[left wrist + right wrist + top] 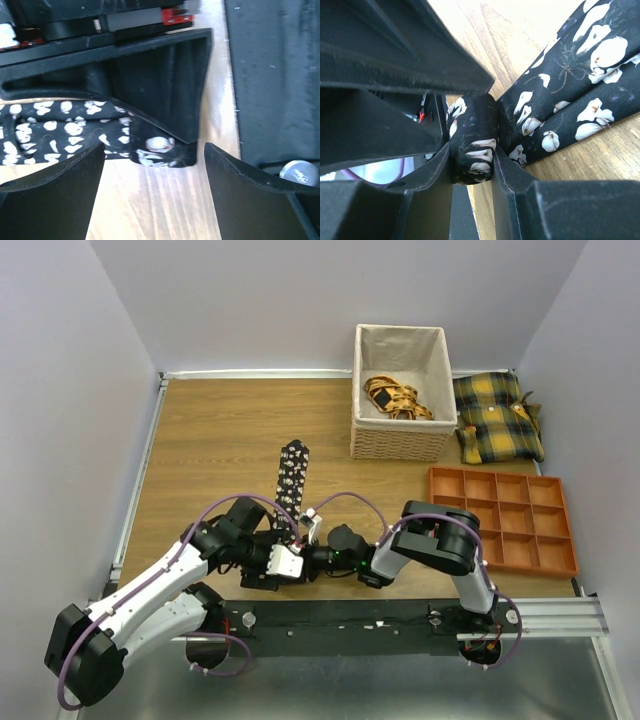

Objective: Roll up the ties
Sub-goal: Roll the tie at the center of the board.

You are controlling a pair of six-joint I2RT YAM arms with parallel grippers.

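Note:
One of the ties (293,478), black with white flowers, lies as a strip on the wooden table, running away from the arms. Its near end is bunched into a small roll (472,145). My right gripper (471,149) is shut on that roll, and the rest of the strip (580,85) runs off to the upper right. In the top view the right gripper (311,533) sits at the strip's near end. My left gripper (284,562) is right beside it. In the left wrist view the left gripper (155,150) stands wide open over bare wood, just short of the tie's end (160,149).
A wicker basket (400,443) at the back holds yellow patterned fabric. Two yellow-and-black plaid cushions (497,417) lie to its right. An orange compartment tray (500,568) sits at the right. A black rail (350,618) runs along the near edge.

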